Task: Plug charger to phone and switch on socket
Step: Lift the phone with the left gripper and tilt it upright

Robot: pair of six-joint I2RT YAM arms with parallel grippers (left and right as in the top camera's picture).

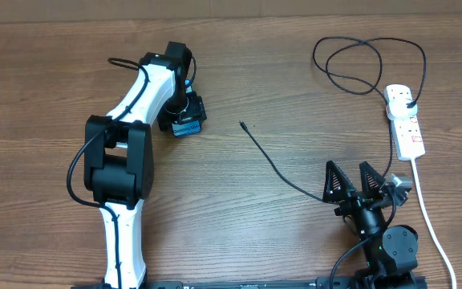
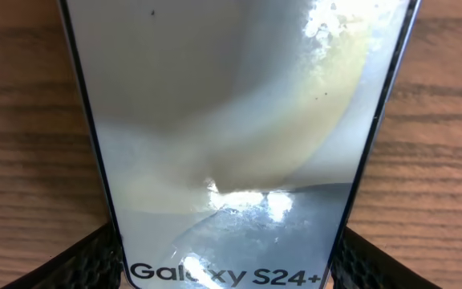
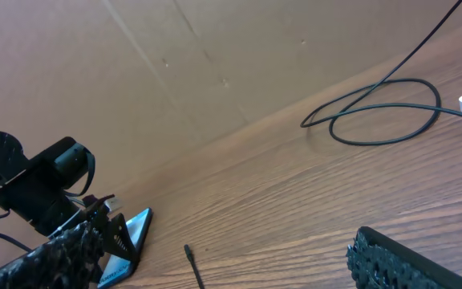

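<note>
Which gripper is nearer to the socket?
Right. The right gripper is open, close to the socket, lower left of it in the overhead view. The left gripper is far away, shut on the phone.

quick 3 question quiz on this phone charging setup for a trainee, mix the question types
1. True or false: the connector tip of the charger is already plugged into the phone.
2. Fill in the blank: the right tool is ___ and holds nothing.
3. Which tool grips the phone? A) the left tool B) the right tool C) neither

Key
1. False: the tip lies loose on the table, apart from the phone.
2. open
3. A
</note>
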